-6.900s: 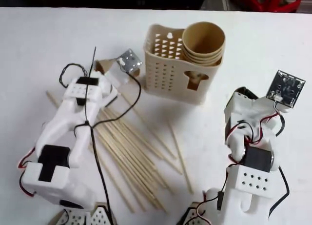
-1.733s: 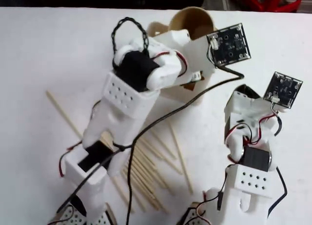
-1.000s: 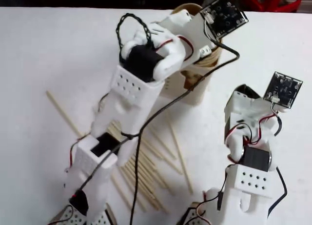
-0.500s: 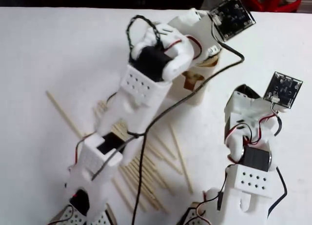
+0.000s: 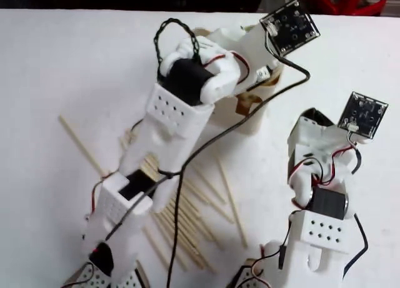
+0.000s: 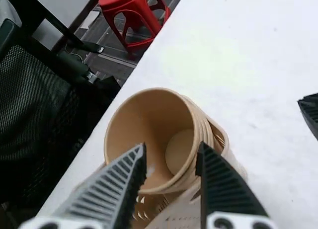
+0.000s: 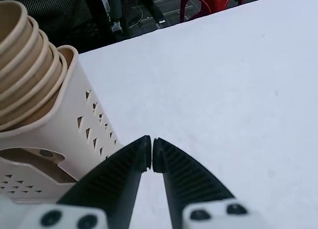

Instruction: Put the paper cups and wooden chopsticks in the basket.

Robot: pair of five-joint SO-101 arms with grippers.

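My left gripper hangs open just above a stack of tan paper cups that stands in the cream plastic basket; nothing is between its fingers. In the high view the left arm stretches over the basket and hides most of it. Several wooden chopsticks lie scattered on the white table beneath that arm. My right gripper is shut and empty, low over the table beside the basket, with the cups in view. The right arm sits folded at the right.
One chopstick lies apart at the left and another between the arms. The table's far edge runs just behind the basket, with a red stool and black chair beyond it.
The left arm rose from the chopstick pile and swung over the basket. In the last half second it drew back slightly. The right arm has kept still.
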